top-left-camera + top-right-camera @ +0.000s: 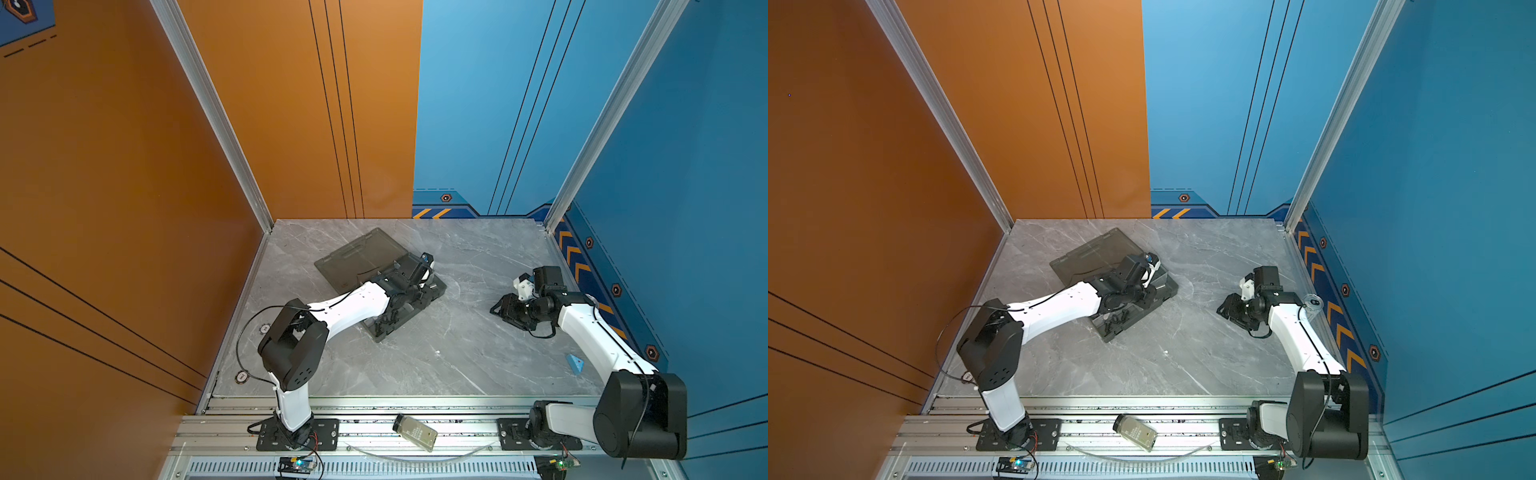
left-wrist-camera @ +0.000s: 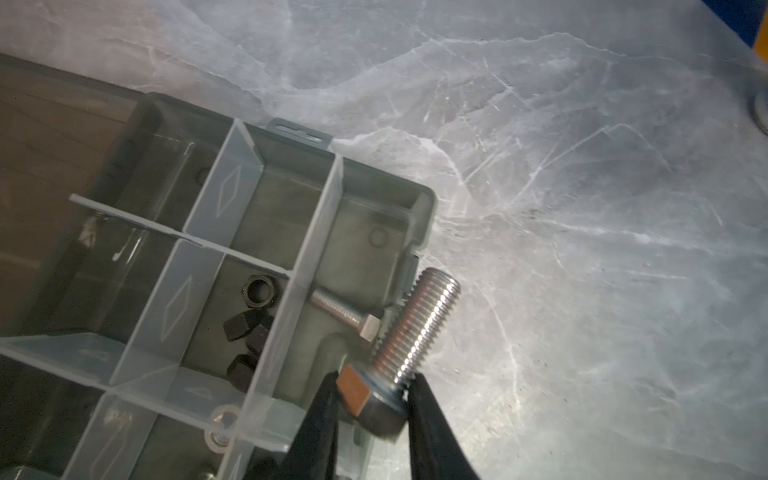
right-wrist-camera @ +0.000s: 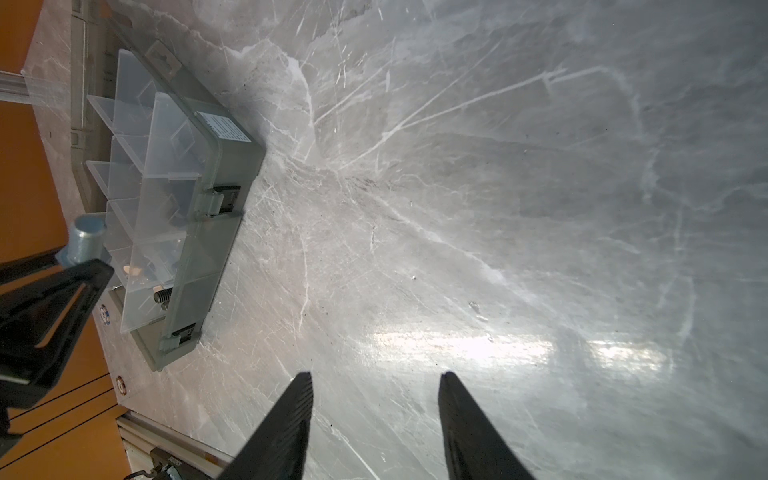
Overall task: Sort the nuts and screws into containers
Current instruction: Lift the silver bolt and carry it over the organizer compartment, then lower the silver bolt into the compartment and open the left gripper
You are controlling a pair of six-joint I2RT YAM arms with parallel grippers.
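Steel, bright and threaded: the silver bolt (image 2: 419, 324) is pinched by its hex head in the left claw (image 2: 372, 386), which is closed on it. The shaft slants out over the rim of the organiser box (image 2: 428, 208). Just below it lies a second silver bolt (image 2: 345, 311) in the end cell. One pale divider (image 2: 320, 249) over, the black nuts (image 2: 249, 328) share a cell.

The bolt looks dense and rigid, and it will not deform. Its smooth metal head is probably slippery, and the long shaft may swing it in the grip. The flats of the head, or the threads near the middle, seem the safest places to hold it.

The right claw (image 3: 376, 380) hangs spread and empty over the bare marble table (image 3: 498, 208), well apart from the box.

In both top views the left wrist hides the bolt and the cells. Those views do show the lid (image 1: 357, 257) folded flat behind the box, and a bottle (image 1: 415, 432) lying on the front rail. The right wrist view shows the bolt end-on and the box's front latches.
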